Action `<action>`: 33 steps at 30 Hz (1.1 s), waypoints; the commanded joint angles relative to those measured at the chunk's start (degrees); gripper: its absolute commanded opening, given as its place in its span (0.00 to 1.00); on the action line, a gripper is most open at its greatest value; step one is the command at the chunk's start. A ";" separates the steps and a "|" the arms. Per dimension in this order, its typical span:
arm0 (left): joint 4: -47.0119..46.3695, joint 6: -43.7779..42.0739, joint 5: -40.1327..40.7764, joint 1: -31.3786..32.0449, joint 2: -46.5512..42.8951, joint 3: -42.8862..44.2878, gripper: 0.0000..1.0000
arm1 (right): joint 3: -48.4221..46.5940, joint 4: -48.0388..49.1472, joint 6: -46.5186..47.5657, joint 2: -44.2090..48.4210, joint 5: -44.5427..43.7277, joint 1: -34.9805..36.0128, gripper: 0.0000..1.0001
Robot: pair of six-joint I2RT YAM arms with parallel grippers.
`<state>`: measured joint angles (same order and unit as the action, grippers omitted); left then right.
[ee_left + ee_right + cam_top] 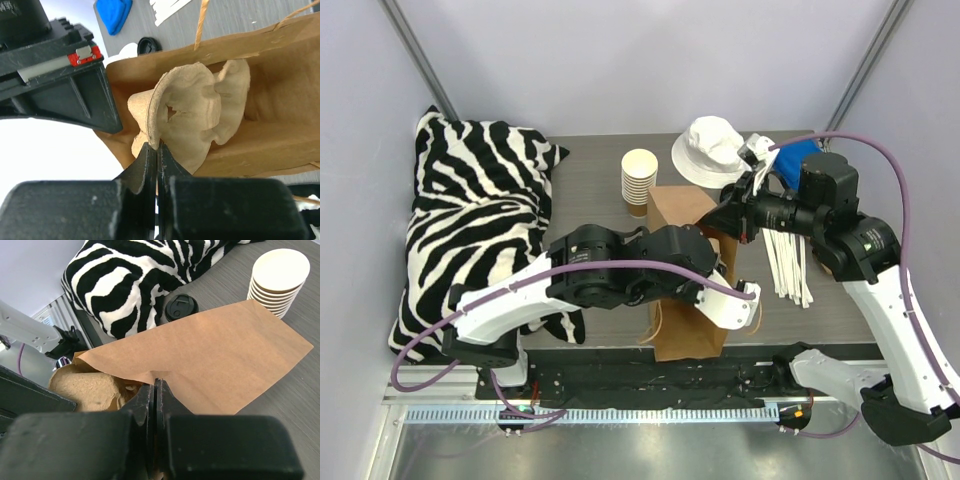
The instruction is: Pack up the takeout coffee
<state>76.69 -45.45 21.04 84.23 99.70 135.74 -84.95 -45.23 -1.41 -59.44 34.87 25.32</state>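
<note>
Left end effector (157, 148) is clamped on the rim of the pulp carrier (195, 107), which is partway inside the paper bag (225, 355). Right end effector (155, 385) is pinching the bag's edge. The takeout coffee (181, 306) sits on the tabletop (300, 405) just past the bag, near the zebra pillow (130, 275).
</note>
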 commanded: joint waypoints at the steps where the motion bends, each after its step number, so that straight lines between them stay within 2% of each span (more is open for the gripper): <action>1: 6.92 2.30 4.87 -1.26 -1.08 -2.05 0.00 | -0.22 -1.26 -2.63 -0.50 -6.02 0.34 0.01; 5: -0.12 1.34 9.53 -1.43 -5.12 -14.67 0.00 | -0.04 -0.47 -2.81 -1.64 -8.68 0.26 0.01; 9: -4.08 0.27 7.98 -1.96 -7.06 -19.37 0.00 | 0.04 1.37 -1.93 -2.43 -7.19 0.34 0.01; 16: -6.28 0.89 -3.36 -10.39 -5.74 -17.53 0.00 | 0.13 3.04 1.14 -3.93 -4.20 0.43 0.01; 23: -12.96 -1.39 -11.27 -15.75 -6.62 -23.50 0.00 | -0.39 3.84 3.87 -5.60 -2.62 0.34 0.01; 28: -18.75 -3.94 -14.18 -17.87 -7.50 -27.10 0.00 | -0.04 4.01 5.45 -6.83 -2.00 0.34 0.01; 33: -19.21 -5.17 -14.45 -17.96 -6.28 -27.38 0.00 | -0.57 4.19 6.24 -7.80 -2.18 0.34 0.01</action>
<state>62.24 -48.71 9.34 66.41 94.63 107.74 -84.95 -40.25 3.25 -65.93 32.36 25.50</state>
